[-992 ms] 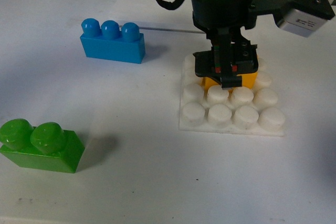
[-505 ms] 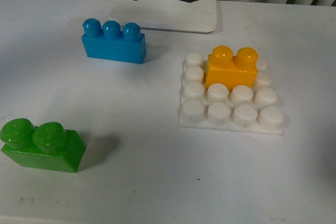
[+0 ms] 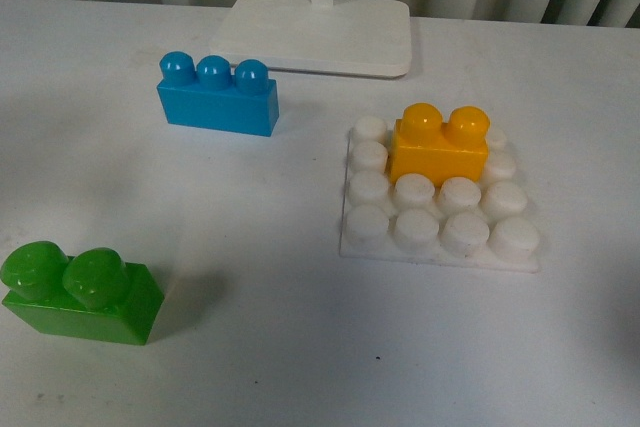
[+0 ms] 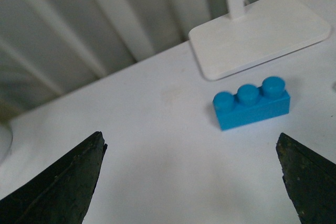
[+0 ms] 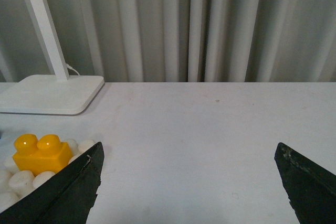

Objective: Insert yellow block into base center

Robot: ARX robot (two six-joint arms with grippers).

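In the front view the yellow block [image 3: 439, 144] sits upright on the base [image 3: 436, 197], right of frame centre, pressed among the studs of the second row from the back, over the middle and slightly right of it; only a dark bit of an arm shows there, in the top left corner. A blue brick [image 3: 217, 95] stands upper left, well apart from the base; a green brick [image 3: 78, 292] sits at lower left; a lamp stand [image 3: 318, 31] lies at the top centre. In the left wrist view the left gripper [image 4: 191, 179] has its fingers spread wide, holding nothing, above bare table [image 4: 157, 145]; the right gripper [image 5: 186, 187] is likewise spread wide and empty, with the block at the lower left of its frame.
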